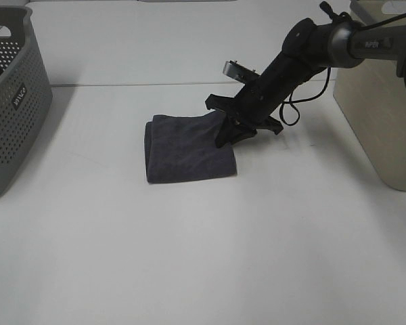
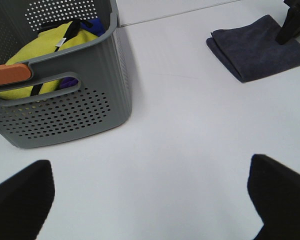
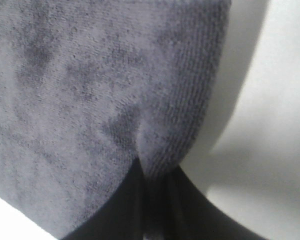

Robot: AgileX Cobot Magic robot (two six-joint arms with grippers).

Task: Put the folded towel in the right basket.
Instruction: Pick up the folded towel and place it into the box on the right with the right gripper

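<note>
The folded dark grey towel [image 1: 189, 149] lies on the white table in the middle; it also shows in the left wrist view [image 2: 257, 47]. My right gripper [image 1: 224, 135] reaches down at the middle of the towel's right edge. In the right wrist view the black fingers [image 3: 125, 200] are pinched together on the towel's edge [image 3: 90, 90], and the cloth puckers up at the pinch. The right basket [image 1: 379, 115], beige with solid walls, stands at the right edge of the table. My left gripper [image 2: 150, 200] is open and empty over bare table, away from the towel.
A grey perforated basket [image 1: 13, 101] stands at the far left; in the left wrist view its wall [image 2: 65, 110] holds a yellow cloth [image 2: 45, 55] and other items. A cable loops off the right arm [image 1: 294, 108]. Bare white table lies between towel and beige basket.
</note>
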